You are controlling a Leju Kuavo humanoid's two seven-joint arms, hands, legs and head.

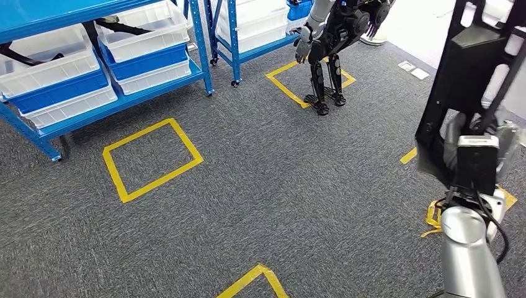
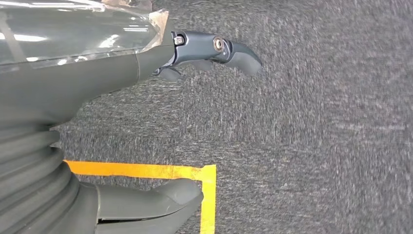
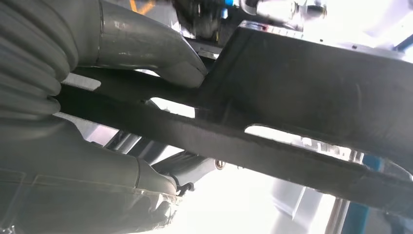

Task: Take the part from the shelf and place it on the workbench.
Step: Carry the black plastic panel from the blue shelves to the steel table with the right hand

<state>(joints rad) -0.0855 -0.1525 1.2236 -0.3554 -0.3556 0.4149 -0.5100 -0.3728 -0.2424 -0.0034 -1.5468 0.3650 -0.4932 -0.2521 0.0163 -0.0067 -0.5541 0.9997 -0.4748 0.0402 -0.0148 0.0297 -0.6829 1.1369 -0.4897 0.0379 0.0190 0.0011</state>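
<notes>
Open carpet (image 1: pixel 298 186) ahead, blue shelf (image 1: pixel 93 68) left, second robot (image 1: pixel 332 49) beyond.

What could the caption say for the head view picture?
Right hand holds a black part above grey carpet, near blue shelves.

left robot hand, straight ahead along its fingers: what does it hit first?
Probably the grey carpet. The left robot hand holds nothing; beyond its fingertips lies floor, with yellow tape beside it. Depth unclear.
</notes>
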